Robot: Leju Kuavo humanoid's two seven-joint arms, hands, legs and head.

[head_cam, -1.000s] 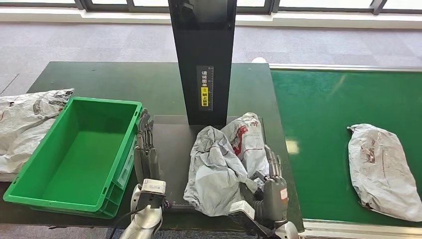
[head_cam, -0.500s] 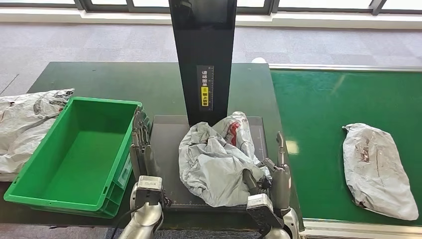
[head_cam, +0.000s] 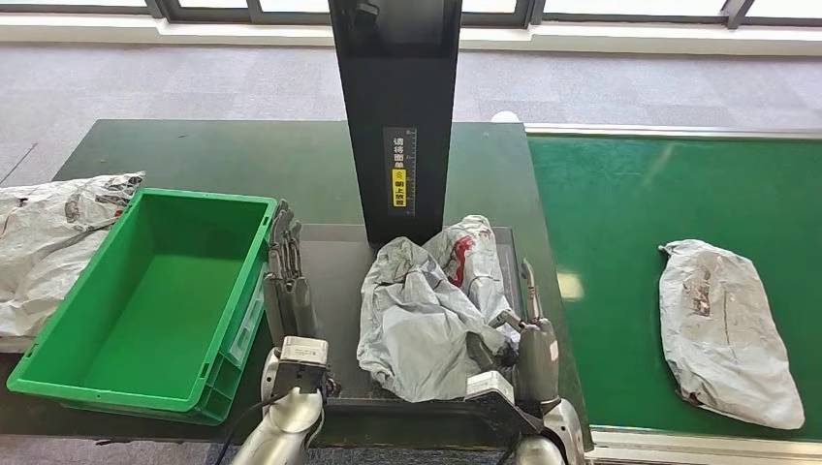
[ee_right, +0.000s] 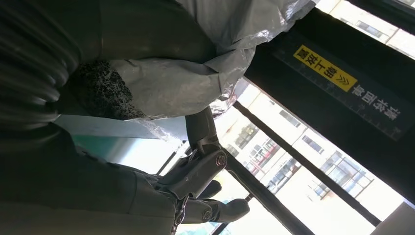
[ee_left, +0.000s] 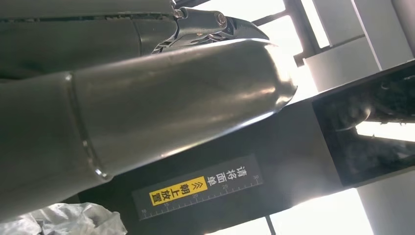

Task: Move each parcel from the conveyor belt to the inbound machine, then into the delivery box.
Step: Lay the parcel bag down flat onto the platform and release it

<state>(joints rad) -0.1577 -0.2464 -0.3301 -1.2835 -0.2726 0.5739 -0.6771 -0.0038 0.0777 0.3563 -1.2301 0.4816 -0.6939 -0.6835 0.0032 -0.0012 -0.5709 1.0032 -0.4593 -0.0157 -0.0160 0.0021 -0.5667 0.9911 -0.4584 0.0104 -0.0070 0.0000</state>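
A crumpled grey parcel [head_cam: 431, 300] with a red mark lies on the black platform [head_cam: 334, 271] of the inbound machine, at the foot of its black column [head_cam: 393, 107]. My right hand [head_cam: 523, 339] is at the parcel's near right corner, its thumb against the plastic and one finger bent in toward it. In the right wrist view the parcel [ee_right: 195, 73] drapes over the thumb. My left hand [head_cam: 286, 286] stands open on the platform's left side, fingers straight, between the parcel and the green delivery box [head_cam: 58, 373]. A second grey parcel [head_cam: 722, 329] lies on the green conveyor belt [head_cam: 620, 203].
More grey parcels [head_cam: 48, 242] are heaped on the dark table left of the green box. The column carries a yellow label [head_cam: 397, 189]. The conveyor's metal rim [head_cam: 679, 441] runs along the near right edge.
My right hand has risen a little at the parcel, which is in about the same place on the platform. The parcel on the belt has drifted left. My left hand barely shifted.
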